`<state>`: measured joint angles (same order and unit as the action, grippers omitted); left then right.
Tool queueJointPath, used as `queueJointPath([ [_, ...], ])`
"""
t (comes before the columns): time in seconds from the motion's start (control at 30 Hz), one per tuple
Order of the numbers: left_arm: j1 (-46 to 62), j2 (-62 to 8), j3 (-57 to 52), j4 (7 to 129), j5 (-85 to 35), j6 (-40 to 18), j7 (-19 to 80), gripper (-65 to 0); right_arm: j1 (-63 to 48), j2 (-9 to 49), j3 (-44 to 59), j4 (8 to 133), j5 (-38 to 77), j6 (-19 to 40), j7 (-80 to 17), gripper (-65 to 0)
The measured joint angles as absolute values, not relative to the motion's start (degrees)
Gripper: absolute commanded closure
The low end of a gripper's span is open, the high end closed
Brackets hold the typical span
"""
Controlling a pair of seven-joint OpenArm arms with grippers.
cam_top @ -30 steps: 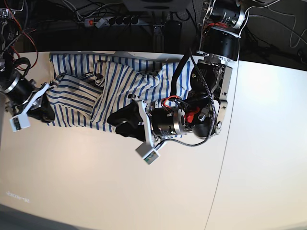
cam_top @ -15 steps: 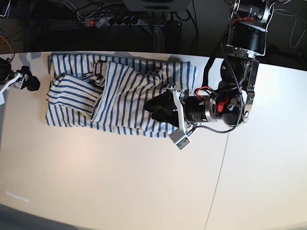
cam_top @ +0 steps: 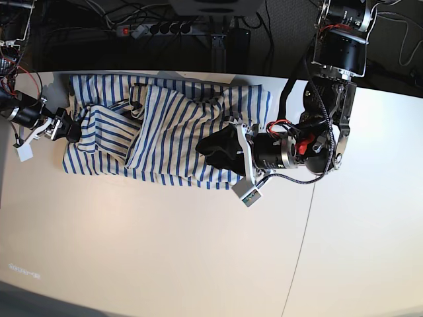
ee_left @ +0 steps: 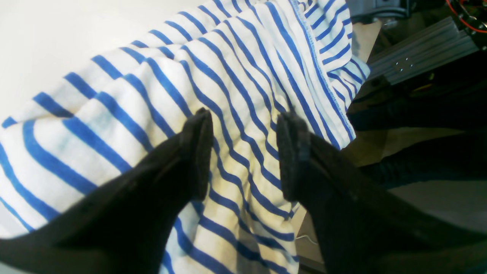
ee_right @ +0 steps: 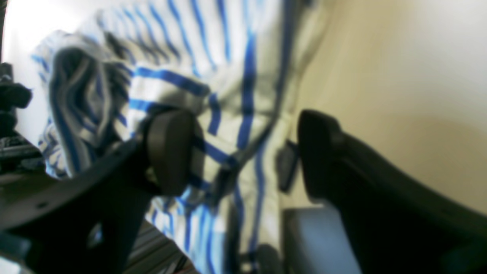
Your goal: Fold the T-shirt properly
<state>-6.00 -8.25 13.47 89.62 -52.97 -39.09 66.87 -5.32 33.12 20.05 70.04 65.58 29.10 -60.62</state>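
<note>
Right wrist view — T-shirt [ee_right: 198, 76] perhaps motion-blurred.

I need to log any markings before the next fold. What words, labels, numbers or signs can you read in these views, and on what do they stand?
None can be read.
Faint light marks at the lower left corner of the base view, over the table: too small to read.
Small dark patch near the neck of the T-shirt: nothing on it can be read.
Both wrist views: only striped cloth, no text.
</note>
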Motion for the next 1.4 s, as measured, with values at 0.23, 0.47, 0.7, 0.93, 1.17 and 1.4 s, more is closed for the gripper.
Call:
queueJointPath([
  [0.23, -6.02, -9.45, 13.26, 89.62, -53.01, -39.09, 66.87, -30.3, -5.04, 32.58, 15.64, 69.41, 66.92, 28.99, -60.62, -43.9],
  [0.47, -6.02, -10.33, 13.04, 89.62, -52.99, -39.09, 66.85, -30.3, -4.73, 32.73, 10.07, 69.43, 67.16, 28.97, -59.66, -35.5],
  [0.7, -6.00, -10.33, 12.80, 89.62, -53.01, -39.09, 66.83, -30.3, -4.91, 32.53, 7.55, 69.56, 61.36, 29.45, -56.21, 0.0],
  [0.93, -5.89, -10.33, 7.07, 89.65, -55.44, -39.09, 67.26, -30.3, -4.62, 33.19, 9.72, 69.87, 52.62, 30.26, -49.69, 0.0],
  [1.17, -5.54, -10.48, 2.72, 89.62, -56.47, -39.09, 68.36, -30.3, -5.58, 37.41, 23.33, 68.64, 50.59, 30.63, -53.34, 0.0],
  [1.4, -1.85, -10.48, 2.83, 89.49, -56.42, -39.09, 67.96, -30.3, -5.69, 38.39, 28.64, 74.67, 57.87, 30.68, -56.82, 0.0],
])
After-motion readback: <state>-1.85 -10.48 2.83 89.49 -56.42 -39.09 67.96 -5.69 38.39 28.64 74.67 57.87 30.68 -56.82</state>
